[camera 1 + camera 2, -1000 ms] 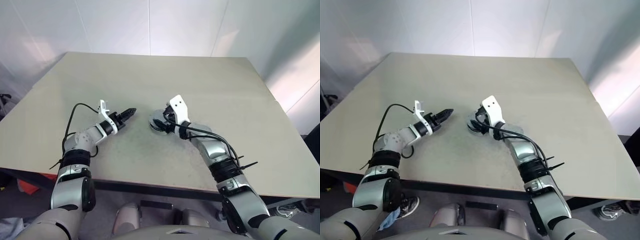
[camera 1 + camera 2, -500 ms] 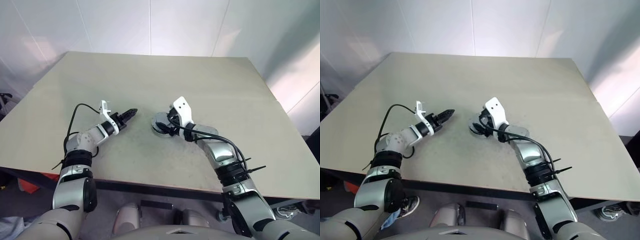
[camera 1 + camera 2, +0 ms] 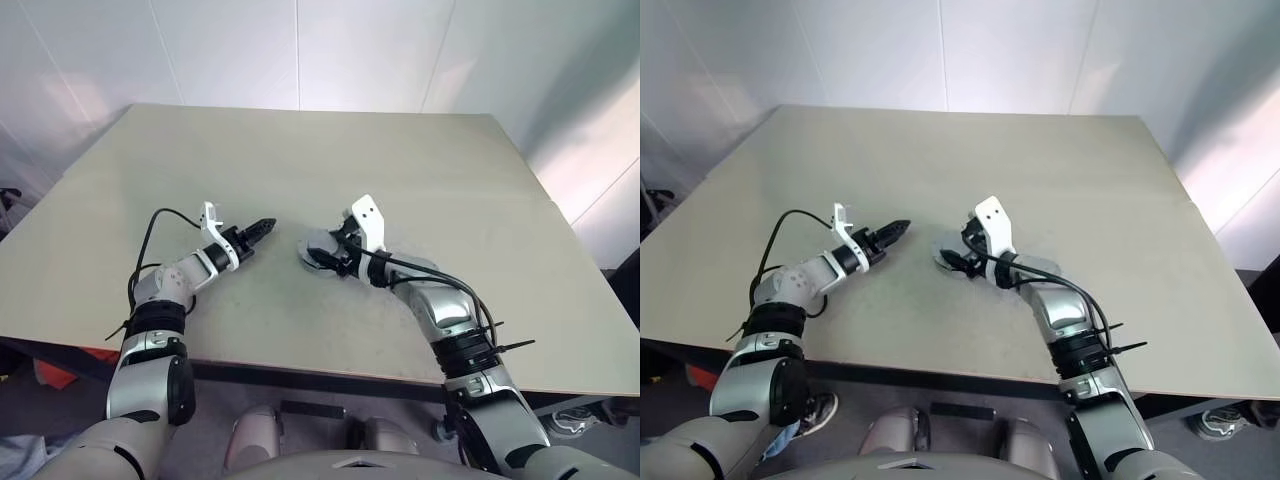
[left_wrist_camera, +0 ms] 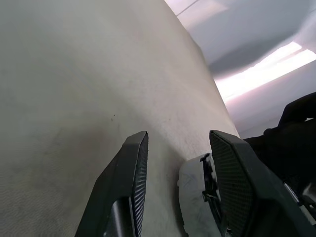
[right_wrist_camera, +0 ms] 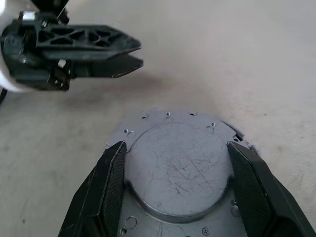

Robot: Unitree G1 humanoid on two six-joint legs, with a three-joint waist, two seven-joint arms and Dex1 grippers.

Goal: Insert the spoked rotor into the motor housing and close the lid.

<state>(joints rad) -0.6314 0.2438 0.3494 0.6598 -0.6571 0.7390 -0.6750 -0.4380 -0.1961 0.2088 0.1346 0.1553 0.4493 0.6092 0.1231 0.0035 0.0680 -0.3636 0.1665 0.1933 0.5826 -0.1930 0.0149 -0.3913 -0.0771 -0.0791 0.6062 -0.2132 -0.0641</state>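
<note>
Housing is my reading of the grey metal piece lying flat on the counter, just in front of the right hand. Its upper face is a plate with small holes, carrying 1 raised round disc covered in fine scratches.

The right hand is closed on the raised disc. Its 2 fingers flank the raised disc, 1 on each side and against its edge, and grip it. The left hand hovers near, a little above the counter and pointing toward the piece. It is about half open and holds nothing.

Judging by its look, the piece is solid metal: stiff, heavy for its size, and not likely to dent or flex under a squeeze. The smooth bare faces will probably be slippery against the fingers, so a light pinch may let it slide or twist. The best hold seems to be across the raised disc, with the fingers square on its opposite edges. Failing that, take it across the outer rim and keep it level when lifted. On this plain counter it may skate if nudged sideways.
</note>
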